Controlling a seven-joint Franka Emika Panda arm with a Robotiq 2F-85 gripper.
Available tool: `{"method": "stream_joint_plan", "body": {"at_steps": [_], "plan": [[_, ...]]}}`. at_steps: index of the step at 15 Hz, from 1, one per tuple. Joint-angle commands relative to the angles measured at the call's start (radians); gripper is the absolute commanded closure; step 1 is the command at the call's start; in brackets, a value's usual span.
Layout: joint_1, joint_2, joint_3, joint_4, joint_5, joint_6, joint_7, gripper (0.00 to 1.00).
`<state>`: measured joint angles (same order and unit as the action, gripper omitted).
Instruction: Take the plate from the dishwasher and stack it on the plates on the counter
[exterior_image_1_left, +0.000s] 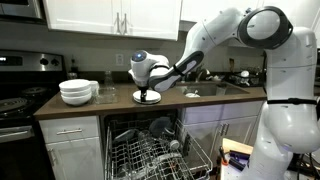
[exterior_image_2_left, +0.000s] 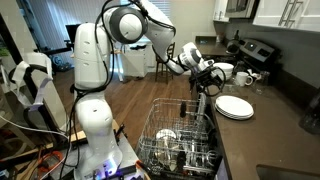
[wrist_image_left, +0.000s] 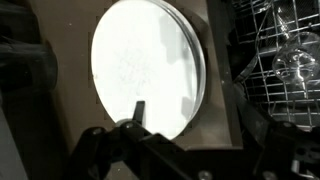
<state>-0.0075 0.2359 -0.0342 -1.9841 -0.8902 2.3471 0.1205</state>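
Observation:
The low stack of white plates (exterior_image_1_left: 148, 98) lies on the dark brown counter (exterior_image_1_left: 200, 100), and it also shows in an exterior view (exterior_image_2_left: 235, 107). My gripper (exterior_image_1_left: 148, 88) hovers close by the stack, seen also in an exterior view (exterior_image_2_left: 205, 77). In the wrist view the top plate (wrist_image_left: 140, 60) fills the middle of the frame. My gripper (wrist_image_left: 186, 116) is open there, one finger over the plate and the other outside its rim, holding nothing. The dishwasher (exterior_image_1_left: 150, 150) stands open below with its wire rack (exterior_image_2_left: 180, 140) pulled out. A pale round dish (exterior_image_2_left: 167, 136) stands in the rack.
A taller stack of white bowls (exterior_image_1_left: 76, 92) stands on the counter beside the black stove (exterior_image_1_left: 20, 100). Mugs and a bowl (exterior_image_2_left: 245, 75) sit behind the plates. A sink (exterior_image_1_left: 225, 88) lies further along. The rack with glassware (wrist_image_left: 285, 60) shows beside the counter edge.

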Motion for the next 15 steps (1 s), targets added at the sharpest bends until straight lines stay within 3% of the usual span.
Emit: {"method": "stream_joint_plan", "body": {"at_steps": [1,7,15], "plan": [[0.012,-0.115,0.032,-0.089,0.075,0.044,-0.040,0.00],[0.048,-0.249,0.072,-0.183,0.230,0.089,-0.030,0.00],[0.062,-0.269,0.088,-0.186,0.197,0.063,-0.002,0.00]]}}
